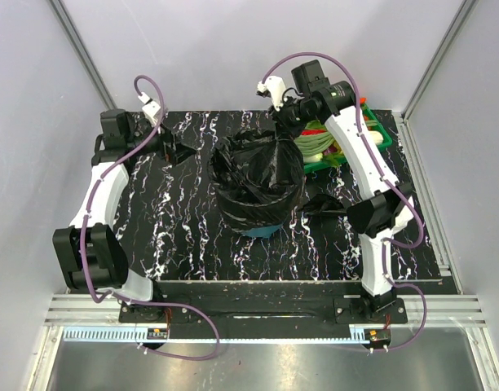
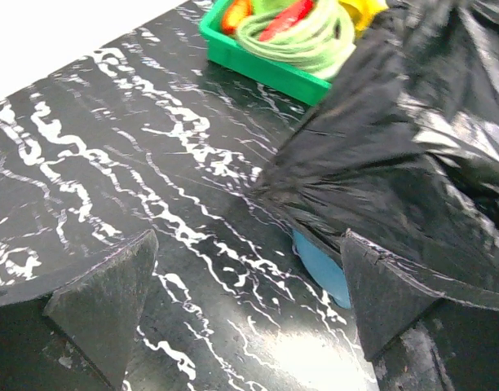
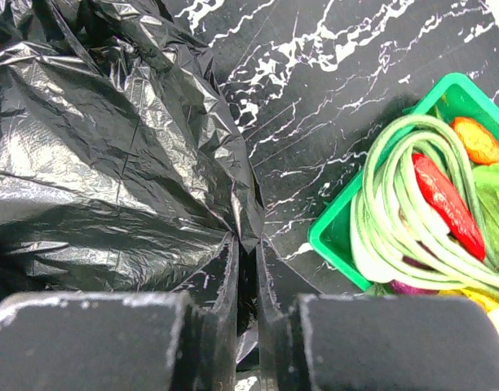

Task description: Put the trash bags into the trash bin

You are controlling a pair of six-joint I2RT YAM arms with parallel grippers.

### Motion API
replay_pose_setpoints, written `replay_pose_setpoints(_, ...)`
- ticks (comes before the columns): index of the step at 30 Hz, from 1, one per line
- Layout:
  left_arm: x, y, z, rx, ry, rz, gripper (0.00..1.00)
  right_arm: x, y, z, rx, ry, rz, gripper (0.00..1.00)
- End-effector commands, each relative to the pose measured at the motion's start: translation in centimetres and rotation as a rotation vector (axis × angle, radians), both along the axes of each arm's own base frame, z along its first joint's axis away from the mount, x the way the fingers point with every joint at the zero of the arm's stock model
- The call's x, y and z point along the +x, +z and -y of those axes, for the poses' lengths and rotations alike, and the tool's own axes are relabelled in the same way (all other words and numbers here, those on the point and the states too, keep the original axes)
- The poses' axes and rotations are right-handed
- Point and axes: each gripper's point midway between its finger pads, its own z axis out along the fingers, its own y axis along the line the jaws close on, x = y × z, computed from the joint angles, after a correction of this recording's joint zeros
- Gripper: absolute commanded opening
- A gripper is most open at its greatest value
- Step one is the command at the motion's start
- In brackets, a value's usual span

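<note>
A glossy black trash bag (image 1: 258, 175) lies crumpled over the top of the teal trash bin (image 1: 262, 230) in the middle of the table, so only the bin's lower wall shows. My right gripper (image 1: 284, 134) is at the bag's far right edge. In the right wrist view it (image 3: 248, 248) is shut on a pinched fold of the bag (image 3: 111, 163). My left gripper (image 1: 178, 152) hangs open to the left of the bin, apart from it. In the left wrist view its fingers (image 2: 103, 297) stand wide apart with bare table between them. The bag (image 2: 396, 147) and a sliver of the bin (image 2: 323, 265) are just ahead.
A shallow green tray (image 1: 323, 165) of vegetables stands right behind and to the right of the bin, close beside my right gripper; its rim (image 3: 335, 224) shows next to the jaws, and the tray (image 2: 266, 61) also appears in the left wrist view. White walls enclose the black marbled table (image 1: 176, 228).
</note>
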Motion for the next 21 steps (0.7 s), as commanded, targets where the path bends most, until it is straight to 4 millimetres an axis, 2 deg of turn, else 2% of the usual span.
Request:
replay_pose_setpoints(1,-3.8,2.6,2.5,0.004,-0.277,0.163,0.99,0.3,0.9,-1.0,0.027,0.132,0.064,0.08)
replay_pose_setpoints(3,-4.6,1.9,2.9,0.003,-0.333,0.183,0.99,0.4,1.0,-1.2,0.027,0.152,0.078,0.10)
replay_pose_setpoints(4,-4.9,1.3,3.0,0.001,-0.350,0.185,0.99,0.5,1.3,-1.2,0.029,0.150,0.088,0.13)
replay_pose_setpoints(8,-4.7,-0.2,3.1,0.045,-0.351,0.201,0.99,0.7,2.8,-0.6,0.033,0.099,0.126,0.51)
replay_pose_setpoints(9,-4.7,-0.4,3.1,0.051,-0.351,0.202,0.99,0.7,3.1,-0.4,0.030,0.084,0.131,0.56)
replay_pose_setpoints(12,-4.4,-0.5,3.1,0.059,-0.341,0.197,0.99,0.2,4.6,0.5,0.031,0.033,0.152,0.63)
replay_pose_setpoints(16,-3.9,-0.4,2.8,0.074,-0.319,0.200,0.99,-1.4,6.5,1.3,0.069,-0.012,0.157,0.71)
replay_pose_setpoints(21,-3.8,0.9,2.8,0.062,-0.304,0.211,0.99,-2.6,9.0,2.8,0.101,-0.101,0.205,0.80)
